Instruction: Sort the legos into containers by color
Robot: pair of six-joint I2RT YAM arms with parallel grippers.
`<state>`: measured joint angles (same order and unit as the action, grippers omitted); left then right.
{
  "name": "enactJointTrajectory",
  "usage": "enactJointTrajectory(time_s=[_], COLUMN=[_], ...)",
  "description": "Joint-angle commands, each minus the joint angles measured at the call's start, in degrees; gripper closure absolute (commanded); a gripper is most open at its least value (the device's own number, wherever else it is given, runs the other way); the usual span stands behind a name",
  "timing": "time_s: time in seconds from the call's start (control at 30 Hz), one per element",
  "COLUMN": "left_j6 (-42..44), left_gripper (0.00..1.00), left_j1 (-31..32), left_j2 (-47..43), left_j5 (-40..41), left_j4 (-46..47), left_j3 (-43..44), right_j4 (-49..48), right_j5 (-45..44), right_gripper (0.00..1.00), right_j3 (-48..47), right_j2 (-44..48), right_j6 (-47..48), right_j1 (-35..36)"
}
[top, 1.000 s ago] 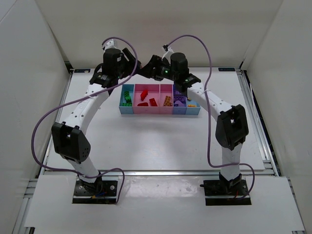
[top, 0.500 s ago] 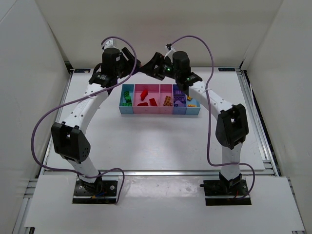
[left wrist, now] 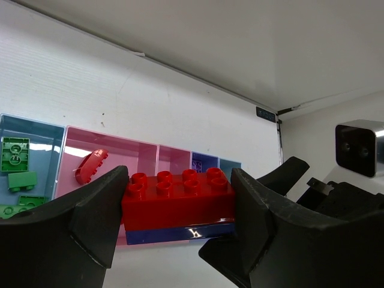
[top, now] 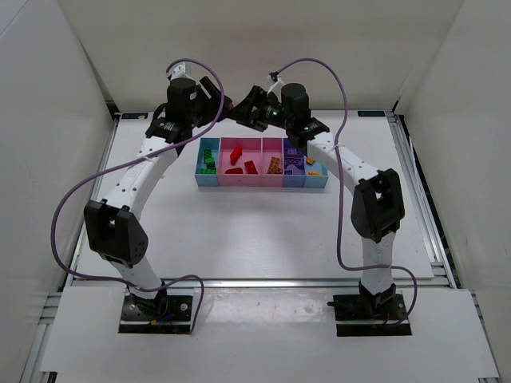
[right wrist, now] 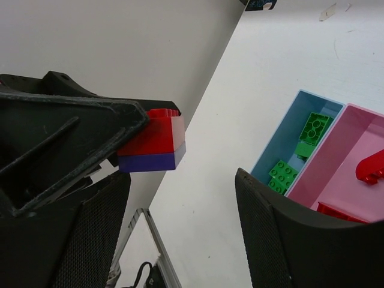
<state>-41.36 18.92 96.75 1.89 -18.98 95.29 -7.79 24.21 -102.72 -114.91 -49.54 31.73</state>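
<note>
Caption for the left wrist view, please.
Left tool grips a red brick stacked on a purple one, bins behind.

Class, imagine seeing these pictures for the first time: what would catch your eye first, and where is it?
First comes the red brick stuck on a purple one, clamped in the left gripper and held up in the air behind the bins. The open right gripper faces it, close by. Below them sits the row of bins, with green legos at its left end.

Left claw [left wrist: 178, 209] held high, clamped on brick stack [left wrist: 174, 195]; right claw [right wrist: 183, 231] spread wide, facing it
</note>
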Motion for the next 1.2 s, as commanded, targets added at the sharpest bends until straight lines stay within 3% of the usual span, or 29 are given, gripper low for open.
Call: enactJointTrajectory(time_s=[0.0,0.43,0.83,1.17], left_j6=[0.06,0.84,1.90,2.96], left_gripper=[0.90,0.90,0.90,0.90], left_j1=[0.33,0.33,0.42,0.24], left_j2=[-2.27,-1.74,-2.71,-2.53], left_j5=[-1.54,-1.54,-1.54,-4.96], left_j4=[-0.09,0.61,1.93,2.37], left_j3=[-0.54,-0.36,-1.33,-0.98], right_j4=[-3.89,-2.05,5.85,3.49], right_j5=[0.58,-0.39,-5.40,-3.47], right_gripper=[0.26,0.26,0.21,0.32], right_j3=[-3.72,-4.68,-4.95,-4.33], right_j2=[-0.40,-1.19,-1.63,-0.93], right_j6=[-0.47,-0.73,-4.16,-3.11], right_j1=[-0.09,-0.17,0.00,-0.53])
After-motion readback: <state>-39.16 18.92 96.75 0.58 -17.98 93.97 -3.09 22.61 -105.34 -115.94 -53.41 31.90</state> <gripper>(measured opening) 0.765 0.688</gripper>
